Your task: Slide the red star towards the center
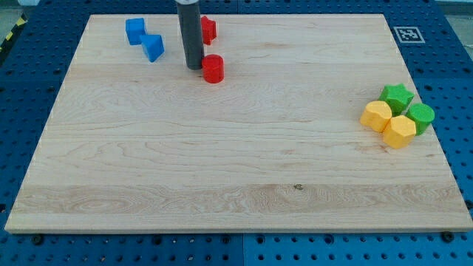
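Pale wooden table [236, 170], far left: two blue plastic blocks [144, 38], touching. Beside them, dark rod; my tip [194, 67] just left of red plastic cylinder [213, 69]. No hand fitted, so nothing grasped. Red star-like block [209, 29], partly hidden behind rod, far edge. Right: green star [397, 96], green block [421, 117], two yellow blocks [388, 123], clustered.

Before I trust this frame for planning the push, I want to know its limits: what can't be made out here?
- Red block behind the rod, camera view: my rod covers its left part, so its shape is unclear; it may be the star.
- My tip: whether it touches the red cylinder at its right cannot be told.
- Rod's upper part: cut off by the view's top edge.
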